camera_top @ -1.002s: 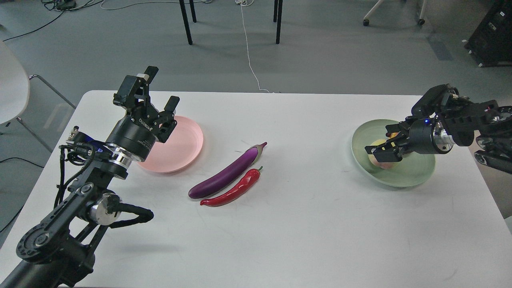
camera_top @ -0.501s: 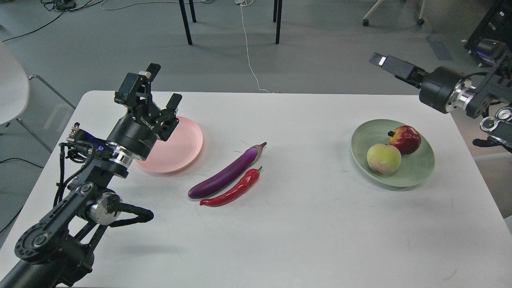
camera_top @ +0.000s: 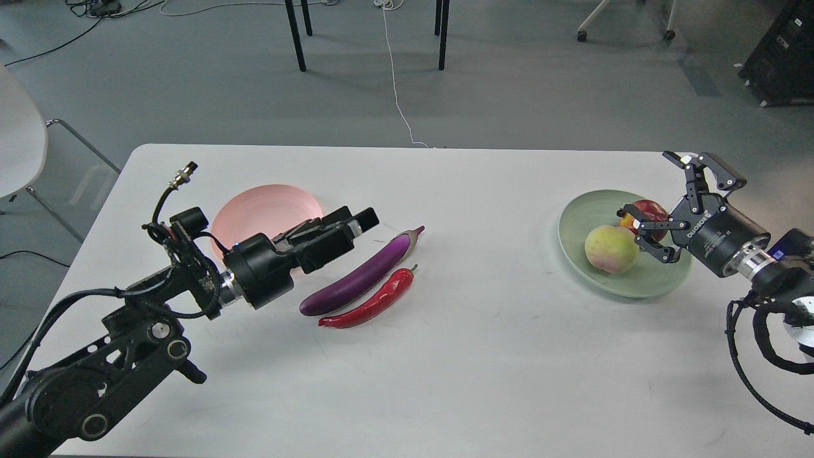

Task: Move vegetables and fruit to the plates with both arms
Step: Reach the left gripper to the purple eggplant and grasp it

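Observation:
The purple eggplant (camera_top: 362, 277) and the red chili pepper (camera_top: 372, 302) lie side by side on the white table (camera_top: 483, 356), left of centre. The pink plate (camera_top: 267, 203) at the left holds nothing. The green plate (camera_top: 572, 222) at the right holds the peach (camera_top: 610, 248) and the pomegranate (camera_top: 648, 208). My left gripper (camera_top: 359, 219) is held well above the table and level, pointing right, just left of the eggplant's stem half; its fingers look slightly apart and hold nothing. My right gripper (camera_top: 647, 184) is open and empty over the green plate's right side, one finger crossing in front of the pomegranate.
The table's far edge runs behind both plates. Black chair legs (camera_top: 296, 35) and a white cable (camera_top: 397, 89) are on the floor beyond it. A white chair (camera_top: 19, 133) stands off the left edge.
My left gripper swung down from upright over the pink plate to level beside the eggplant. My right gripper rose from low over the green plate to above its right side.

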